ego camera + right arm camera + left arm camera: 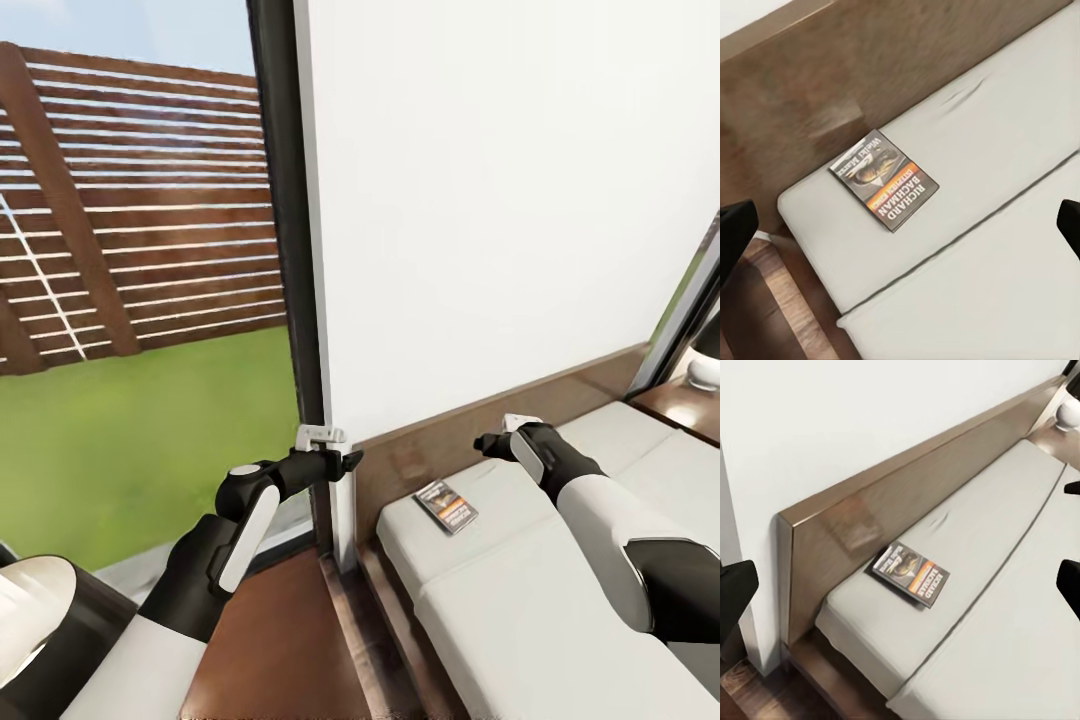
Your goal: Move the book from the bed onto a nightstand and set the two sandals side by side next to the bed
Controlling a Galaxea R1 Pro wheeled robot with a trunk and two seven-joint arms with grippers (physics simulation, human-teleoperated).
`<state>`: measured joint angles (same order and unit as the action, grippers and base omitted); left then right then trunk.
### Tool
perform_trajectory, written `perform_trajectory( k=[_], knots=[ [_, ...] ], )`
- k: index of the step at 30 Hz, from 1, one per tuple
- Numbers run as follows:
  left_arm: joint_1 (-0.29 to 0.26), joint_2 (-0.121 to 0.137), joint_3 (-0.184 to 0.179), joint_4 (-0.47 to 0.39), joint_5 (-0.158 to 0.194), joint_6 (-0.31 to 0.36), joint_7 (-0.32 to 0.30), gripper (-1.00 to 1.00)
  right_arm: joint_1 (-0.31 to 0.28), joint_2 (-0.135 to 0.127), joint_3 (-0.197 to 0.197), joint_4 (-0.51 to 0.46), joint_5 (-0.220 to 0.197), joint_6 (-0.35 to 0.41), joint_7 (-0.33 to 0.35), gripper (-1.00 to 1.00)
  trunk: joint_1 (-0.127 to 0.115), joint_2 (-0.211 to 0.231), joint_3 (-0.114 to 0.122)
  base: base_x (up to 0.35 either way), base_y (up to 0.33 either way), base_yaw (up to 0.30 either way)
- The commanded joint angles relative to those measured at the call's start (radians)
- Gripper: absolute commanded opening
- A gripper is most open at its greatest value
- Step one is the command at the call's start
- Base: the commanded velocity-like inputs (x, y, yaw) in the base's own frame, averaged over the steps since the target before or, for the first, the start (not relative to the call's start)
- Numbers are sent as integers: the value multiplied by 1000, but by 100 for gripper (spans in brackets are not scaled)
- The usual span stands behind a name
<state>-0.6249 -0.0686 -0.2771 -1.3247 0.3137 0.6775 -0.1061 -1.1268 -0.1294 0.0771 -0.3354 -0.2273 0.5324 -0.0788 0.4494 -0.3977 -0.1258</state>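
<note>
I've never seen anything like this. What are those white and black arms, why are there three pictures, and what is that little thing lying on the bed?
It is a simulated robot with two arms, each ending in a gripper. The large picture comes from a camera on its head, looking down over both arms: the left gripper reaches out beside the window frame, and the right gripper hangs over the bed. The other two pictures come from cameras on the wrists, looking along each gripper's fingers; the dark shapes at their edges are those fingers.

The little thing is a paperback book, lying flat on the grey mattress near the wooden headboard. The right wrist camera sees it closest. Neither gripper holds anything; both look open.
</note>
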Motion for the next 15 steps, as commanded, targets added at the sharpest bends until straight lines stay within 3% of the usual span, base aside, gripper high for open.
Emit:
perform_trajectory(
  k=[1,15],
  knots=[
    [-1,0,1,-1,0,5,-3,100,-1,-1,8,-2,-10,5,-7,100,1,-2,-4,0,0,0],
    [-1,0,1,1,-1,4,-3,100,-1,-5,9,-2,-10,5,-7,100,1,-2,-26,0,0,0]
  ],
)
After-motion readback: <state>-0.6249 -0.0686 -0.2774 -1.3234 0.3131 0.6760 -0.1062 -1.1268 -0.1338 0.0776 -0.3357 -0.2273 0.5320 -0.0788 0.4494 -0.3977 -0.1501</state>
